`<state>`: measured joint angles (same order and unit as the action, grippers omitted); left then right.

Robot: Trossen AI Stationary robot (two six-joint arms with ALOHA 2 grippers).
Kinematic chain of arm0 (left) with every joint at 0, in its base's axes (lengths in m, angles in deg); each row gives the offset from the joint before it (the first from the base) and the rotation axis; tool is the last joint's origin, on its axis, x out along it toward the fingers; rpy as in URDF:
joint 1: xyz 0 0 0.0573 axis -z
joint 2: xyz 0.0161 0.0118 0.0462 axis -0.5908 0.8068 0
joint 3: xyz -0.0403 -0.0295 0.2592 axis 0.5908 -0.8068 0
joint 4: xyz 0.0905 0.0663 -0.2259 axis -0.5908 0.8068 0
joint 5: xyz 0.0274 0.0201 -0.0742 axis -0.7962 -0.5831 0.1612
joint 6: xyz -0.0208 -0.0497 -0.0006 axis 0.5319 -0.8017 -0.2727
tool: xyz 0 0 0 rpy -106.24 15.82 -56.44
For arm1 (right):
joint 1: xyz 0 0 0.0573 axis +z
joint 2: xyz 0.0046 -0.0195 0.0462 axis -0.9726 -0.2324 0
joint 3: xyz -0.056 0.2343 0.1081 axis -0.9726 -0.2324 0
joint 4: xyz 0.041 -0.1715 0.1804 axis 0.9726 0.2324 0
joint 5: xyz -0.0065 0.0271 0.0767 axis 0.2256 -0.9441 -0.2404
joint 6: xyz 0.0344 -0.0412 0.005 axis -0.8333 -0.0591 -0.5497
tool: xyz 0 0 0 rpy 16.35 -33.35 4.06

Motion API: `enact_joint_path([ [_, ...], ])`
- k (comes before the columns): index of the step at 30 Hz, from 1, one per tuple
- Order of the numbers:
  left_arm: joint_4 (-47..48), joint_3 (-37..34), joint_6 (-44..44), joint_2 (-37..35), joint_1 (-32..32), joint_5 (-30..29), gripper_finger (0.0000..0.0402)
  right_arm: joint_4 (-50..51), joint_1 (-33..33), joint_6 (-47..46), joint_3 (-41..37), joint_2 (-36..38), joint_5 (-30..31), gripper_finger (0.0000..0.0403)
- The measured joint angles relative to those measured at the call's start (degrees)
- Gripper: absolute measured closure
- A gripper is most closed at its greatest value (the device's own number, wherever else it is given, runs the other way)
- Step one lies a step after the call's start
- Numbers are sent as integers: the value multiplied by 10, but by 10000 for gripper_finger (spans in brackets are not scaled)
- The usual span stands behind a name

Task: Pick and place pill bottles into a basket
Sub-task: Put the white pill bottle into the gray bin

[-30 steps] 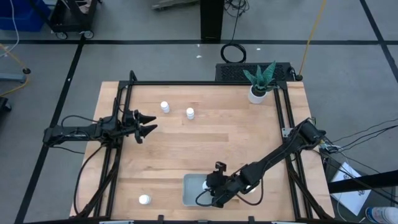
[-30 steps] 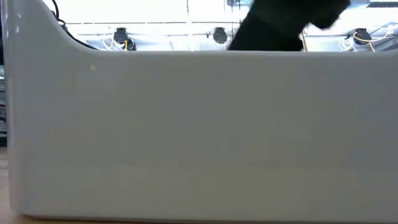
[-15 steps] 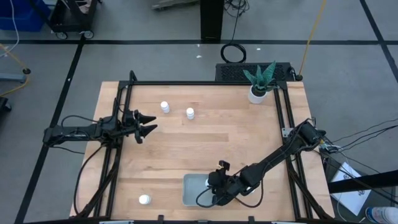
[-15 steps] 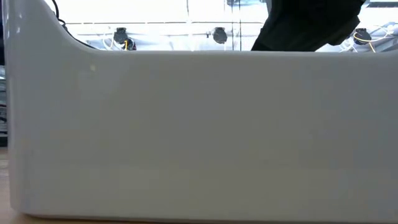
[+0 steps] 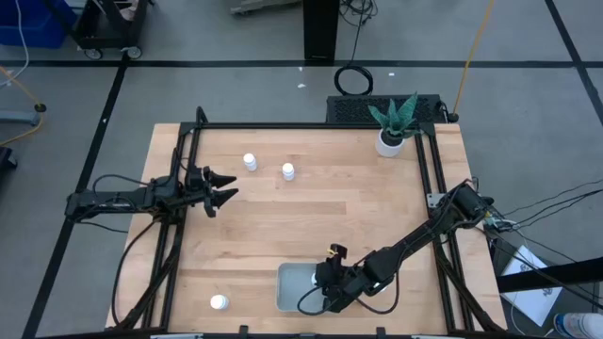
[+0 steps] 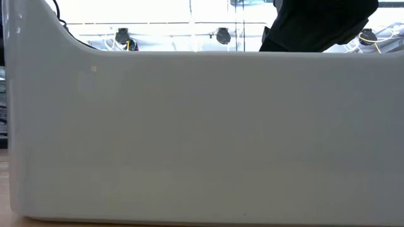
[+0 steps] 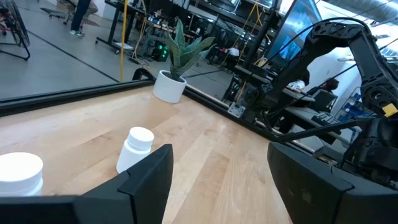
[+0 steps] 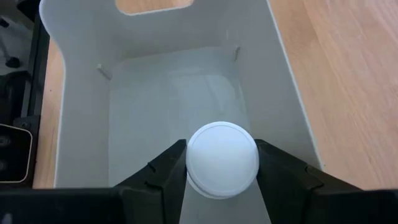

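The pale grey-blue basket (image 5: 285, 282) stands near the table's near edge; its wall (image 6: 189, 126) fills the low view. My right gripper (image 5: 320, 290) is over the basket's right part, opening around a white pill bottle (image 8: 222, 160). Two bottles (image 5: 250, 162) (image 5: 288, 171) stand upright on the wood at the far left. They also show in the left wrist view (image 7: 18, 174) (image 7: 134, 149). A third bottle (image 5: 219, 302) sits left of the basket. My left gripper (image 5: 223, 189) is open and empty at the table's left side, near side of the two far bottles. My right gripper has the bottle between its two fingers (image 8: 168, 165), one on each side just below the white cap (image 8: 222, 149). The fingers point down into the basket (image 8: 280, 74). The bottle stands upright between them; whether its base rests on the basket floor is hidden by the cap.
A white pot with a green plant (image 5: 388, 141) stands at the far right corner. Black frame rails (image 5: 184, 169) run along the table's left, right and far sides. Bare wood lies between the far bottles and the basket.
My right gripper has shifted a little toward the table's right over the basket, now opening around the bottle.
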<state>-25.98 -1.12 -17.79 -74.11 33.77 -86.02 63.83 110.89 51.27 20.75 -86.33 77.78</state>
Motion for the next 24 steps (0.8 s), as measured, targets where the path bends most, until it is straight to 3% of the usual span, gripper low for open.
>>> enact_joint_path([
  [9,0,0,-1,0,0,1,133,-19,0,31,-1,-1,-1,227],
  [24,1,0,-1,0,0,2,133,-63,0,94,-2,15,16,147],
])
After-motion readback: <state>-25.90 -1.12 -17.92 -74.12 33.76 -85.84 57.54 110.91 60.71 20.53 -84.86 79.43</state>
